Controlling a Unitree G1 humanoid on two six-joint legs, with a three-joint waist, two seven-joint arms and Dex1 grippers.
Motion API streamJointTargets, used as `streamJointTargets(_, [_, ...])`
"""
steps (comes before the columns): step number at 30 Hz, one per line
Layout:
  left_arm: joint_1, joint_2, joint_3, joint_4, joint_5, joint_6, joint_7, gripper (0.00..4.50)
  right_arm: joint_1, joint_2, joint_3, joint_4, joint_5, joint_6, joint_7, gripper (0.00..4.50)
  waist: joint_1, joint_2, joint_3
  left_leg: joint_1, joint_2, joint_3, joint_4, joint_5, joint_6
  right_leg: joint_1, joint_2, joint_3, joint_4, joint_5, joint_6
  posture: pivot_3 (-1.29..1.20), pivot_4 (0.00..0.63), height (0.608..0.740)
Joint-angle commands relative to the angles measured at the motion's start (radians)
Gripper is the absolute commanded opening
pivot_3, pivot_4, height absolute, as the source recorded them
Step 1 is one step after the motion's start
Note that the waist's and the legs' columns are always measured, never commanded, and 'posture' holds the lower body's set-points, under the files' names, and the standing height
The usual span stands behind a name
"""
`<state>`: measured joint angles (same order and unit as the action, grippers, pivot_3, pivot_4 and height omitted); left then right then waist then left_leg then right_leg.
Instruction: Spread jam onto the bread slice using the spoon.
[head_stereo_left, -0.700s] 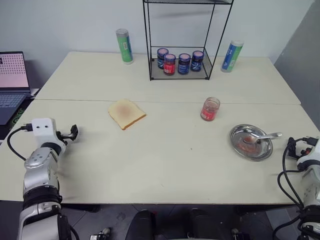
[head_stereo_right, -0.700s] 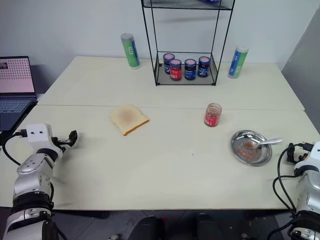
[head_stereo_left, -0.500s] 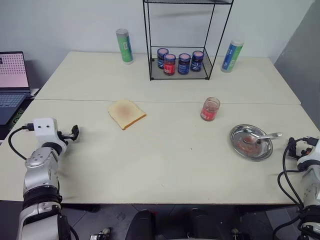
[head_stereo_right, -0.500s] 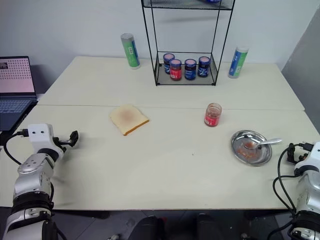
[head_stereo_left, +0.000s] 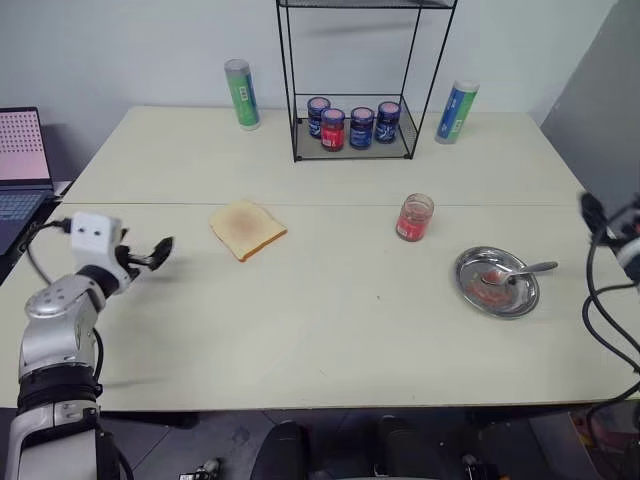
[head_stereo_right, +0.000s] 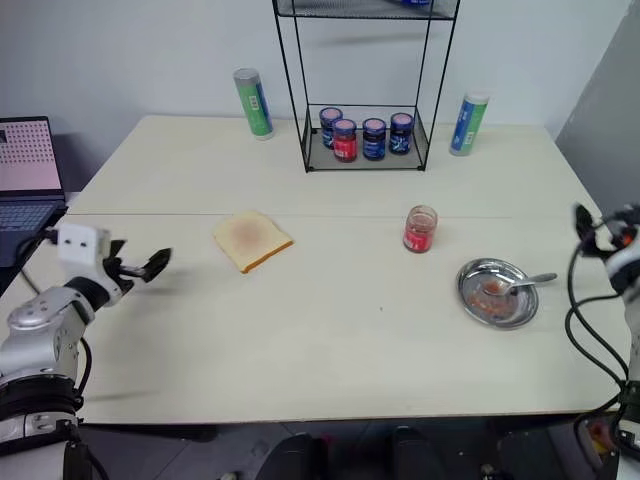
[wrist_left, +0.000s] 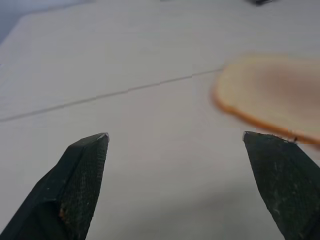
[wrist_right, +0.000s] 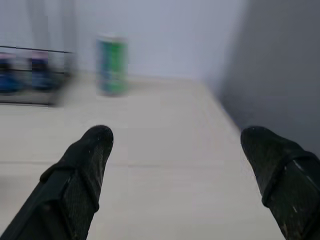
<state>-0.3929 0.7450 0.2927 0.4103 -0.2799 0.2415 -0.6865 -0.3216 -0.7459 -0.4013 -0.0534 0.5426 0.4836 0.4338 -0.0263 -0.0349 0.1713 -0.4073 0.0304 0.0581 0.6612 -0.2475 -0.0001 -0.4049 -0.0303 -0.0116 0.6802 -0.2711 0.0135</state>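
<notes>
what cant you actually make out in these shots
- Jar labels in the wire rack: too small in the eye views, blurred in the right wrist view.
- Bread slice: blurred and cut by the left wrist view's edge.
- Spoon bowl: too small to tell its load.
- Laptop: cut by the picture's edge.

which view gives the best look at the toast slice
The left eye view: the flat, pale tan bread slice lies whole and unobstructed on the cream table. The right eye view shows the same. The left wrist view catches only part of it, blurred. The right wrist view faces the rack side instead.
</notes>
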Motion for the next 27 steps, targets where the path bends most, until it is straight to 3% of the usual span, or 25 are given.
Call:
streamJointTargets(1, [0.013,0.045,-0.087,-0.127,-0.012,0.109,-0.122,4.5,0.037,-0.042,0.156,-0.265,0.186,0.222,0.183,4.45,0.0,0.0,0.0,-0.001,0.0,0.0,0.0,0.0,0.0,-0.001,0.0,0.0,0.0,0.0,0.0,0.0,0.15,0.74])
streamJointTargets(6, [0.018,-0.006,-0.124,-0.214,-0.003,0.182,-0.075,4.5,-0.018,0.029,0.256,-0.353,0.238,0.305,0.164,4.45,0.001,0.0,0.0,-0.002,-0.001,0.0,0.001,0.0,0.0,-0.001,-0.001,0.0,0.0,0.0,0.0,0.0,0.15,0.74])
streamJointTargets(13, [0.109,-0.152,-0.14,-0.381,0.013,0.291,0.094,4.5,-0.052,0.13,0.376,-0.405,0.211,0.325,0.142,4.45,0.002,-0.001,0.001,-0.002,-0.001,0.0,0.001,0.0,0.0,-0.001,-0.002,0.0,0.0,0.0,0.0,0.0,0.15,0.74])
streamJointTargets(20, [0.034,-0.276,-0.187,-0.243,0.148,0.214,0.318,4.5,-0.081,0.177,0.39,-0.415,0.205,0.342,0.107,4.45,0.012,-0.001,0.0,-0.002,-0.002,-0.001,0.002,0.0,0.0,-0.001,-0.002,0.0,0.0,0.0,0.0,0.0,0.15,0.74])
streamJointTargets(27, [-0.121,-0.366,-0.177,0.05,0.181,0.058,0.419,4.5,-0.113,0.199,0.389,-0.431,0.218,0.369,0.09,4.45,0.025,-0.002,-0.001,-0.002,-0.002,-0.001,0.003,0.0,0.0,-0.001,-0.002,-0.001,0.0,0.0,0.0,0.0,0.15,0.74])
